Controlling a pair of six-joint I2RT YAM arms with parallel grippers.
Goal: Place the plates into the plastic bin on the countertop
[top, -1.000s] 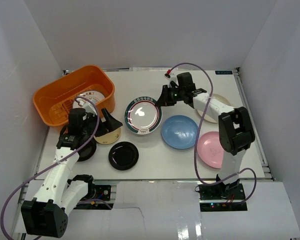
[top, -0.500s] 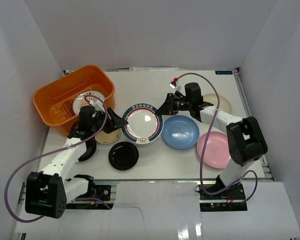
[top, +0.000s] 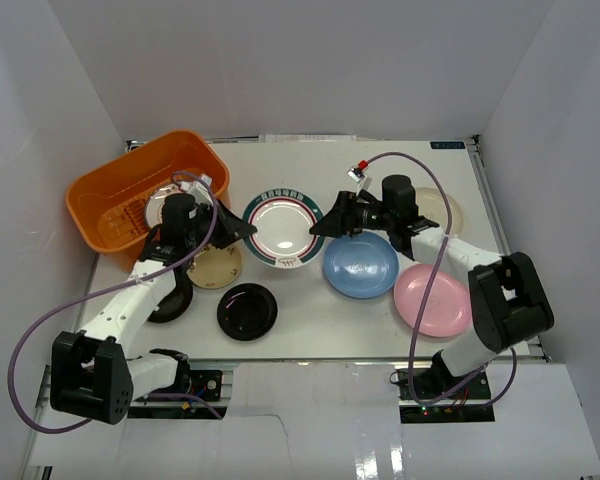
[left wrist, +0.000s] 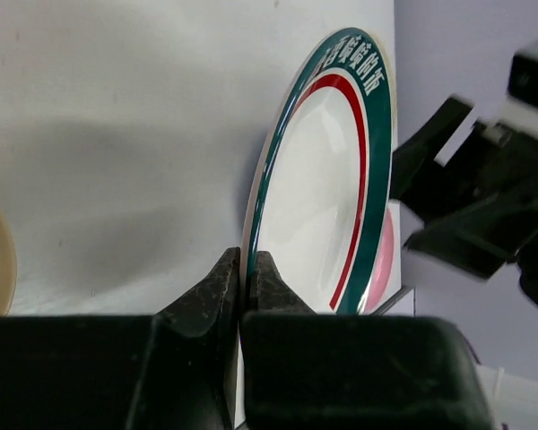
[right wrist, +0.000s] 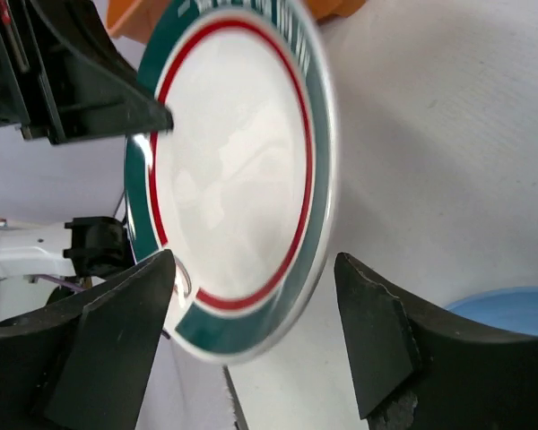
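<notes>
Pinched only at its rim by the left end effector [left wrist: 247, 269], the green-rimmed plate [top: 285, 228] could slip; the right end effector [right wrist: 253, 269] is spread.

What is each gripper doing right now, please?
Left gripper: closed on the green-rimmed plate, at its rim.
Right gripper: open.

I see bare bench [top: 310, 170] at 12 o'clock of the green-rimmed plate [top: 285, 228]; bin [top: 88, 212] wall blocks 10, right pincer [top: 321, 222] crowds 3 with jaws apart, blue plate [top: 360, 265] at 4, black plate [top: 247, 310] at 7.
</notes>
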